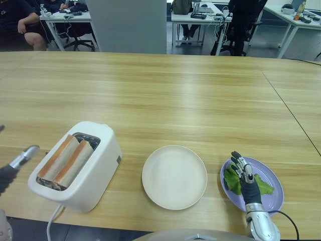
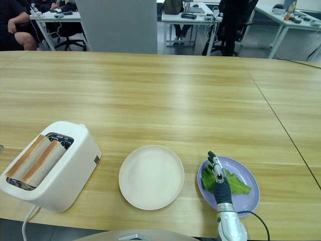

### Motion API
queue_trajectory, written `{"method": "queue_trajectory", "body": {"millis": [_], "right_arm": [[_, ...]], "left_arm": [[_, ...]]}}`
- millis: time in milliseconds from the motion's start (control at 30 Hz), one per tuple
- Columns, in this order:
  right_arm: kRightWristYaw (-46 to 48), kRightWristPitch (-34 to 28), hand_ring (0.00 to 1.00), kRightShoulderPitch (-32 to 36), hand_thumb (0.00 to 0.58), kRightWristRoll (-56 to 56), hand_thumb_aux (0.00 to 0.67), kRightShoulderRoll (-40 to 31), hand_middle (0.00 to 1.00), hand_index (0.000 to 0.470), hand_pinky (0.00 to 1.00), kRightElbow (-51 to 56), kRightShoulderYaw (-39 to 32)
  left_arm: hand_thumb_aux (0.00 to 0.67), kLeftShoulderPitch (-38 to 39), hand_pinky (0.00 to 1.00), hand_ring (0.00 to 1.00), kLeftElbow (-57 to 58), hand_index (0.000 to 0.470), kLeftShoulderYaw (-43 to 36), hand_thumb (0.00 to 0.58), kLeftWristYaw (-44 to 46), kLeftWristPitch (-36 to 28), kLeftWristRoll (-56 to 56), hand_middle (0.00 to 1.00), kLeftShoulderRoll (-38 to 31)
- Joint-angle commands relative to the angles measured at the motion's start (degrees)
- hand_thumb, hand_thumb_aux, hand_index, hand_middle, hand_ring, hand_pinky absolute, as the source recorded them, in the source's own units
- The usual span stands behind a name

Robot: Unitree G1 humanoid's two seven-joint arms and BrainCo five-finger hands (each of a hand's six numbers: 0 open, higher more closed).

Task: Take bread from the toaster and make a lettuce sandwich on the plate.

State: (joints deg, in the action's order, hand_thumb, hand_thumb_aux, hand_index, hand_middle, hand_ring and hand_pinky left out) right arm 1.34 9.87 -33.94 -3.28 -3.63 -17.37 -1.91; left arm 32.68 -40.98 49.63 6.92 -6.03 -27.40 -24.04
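A white toaster [image 1: 85,173] stands at the near left of the table with two slices of bread [image 1: 66,160] upright in its slots. A bare cream plate [image 1: 174,176] lies in the near middle. To its right a small lilac plate [image 1: 271,178] holds green lettuce [image 1: 264,185]. My right hand [image 1: 247,178] hovers over the left part of the lettuce, its fingers stretched out flat and holding nothing. My left hand [image 1: 15,165] sits at the left edge, just left of the toaster, fingers extended and apart from it.
The wooden table [image 1: 165,95] stretches wide and bare beyond the plates. The toaster's white cord [image 1: 52,223] hangs over the near edge. A seam [image 1: 288,108] runs along the table's right side. Desks and chairs stand in the room behind.
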Motion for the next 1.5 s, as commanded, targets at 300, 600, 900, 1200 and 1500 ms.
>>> {"method": "queue_trajectory", "body": {"millis": [300,600,900,1200,1500], "right_arm": [[0.04,-0.47,0.00,-0.05,0.000,-0.13,0.000,-0.15,0.00,0.000,0.00,0.47,0.38],[-0.01,-0.52,0.00,-0.51,0.000,0.08,0.000,-0.34,0.00,0.000,0.00,-0.04,1.18],[0.12,-0.64,0.00,-0.91,0.000,0.50,0.000,-0.59,0.00,0.000,0.00,-0.24,2.03],[0.08,-0.47,0.00,-1.20,0.000,0.69,0.000,-0.57,0.00,0.000,0.00,-0.16,2.72],[0.06,-0.39,0.00,-0.95,0.000,0.35,0.000,-0.64,0.00,0.000,0.00,0.63,2.57]], "left_arm": [[0.000,5.39,0.00,0.00,-0.59,0.000,-3.11,0.000,5.21,1.37,-4.02,0.00,-0.15],[0.000,8.72,0.00,0.00,1.51,0.000,-6.88,0.000,6.35,2.70,-7.51,0.00,1.02],[0.310,10.61,0.00,0.00,4.00,0.213,-9.23,0.413,7.19,2.34,-10.13,0.00,1.17],[0.497,10.36,0.00,0.00,7.09,0.341,-9.87,0.541,6.78,2.35,-10.69,0.00,0.02],[0.554,9.32,0.00,0.00,7.17,0.381,-10.56,0.563,5.75,2.67,-7.81,0.00,1.57]]}}
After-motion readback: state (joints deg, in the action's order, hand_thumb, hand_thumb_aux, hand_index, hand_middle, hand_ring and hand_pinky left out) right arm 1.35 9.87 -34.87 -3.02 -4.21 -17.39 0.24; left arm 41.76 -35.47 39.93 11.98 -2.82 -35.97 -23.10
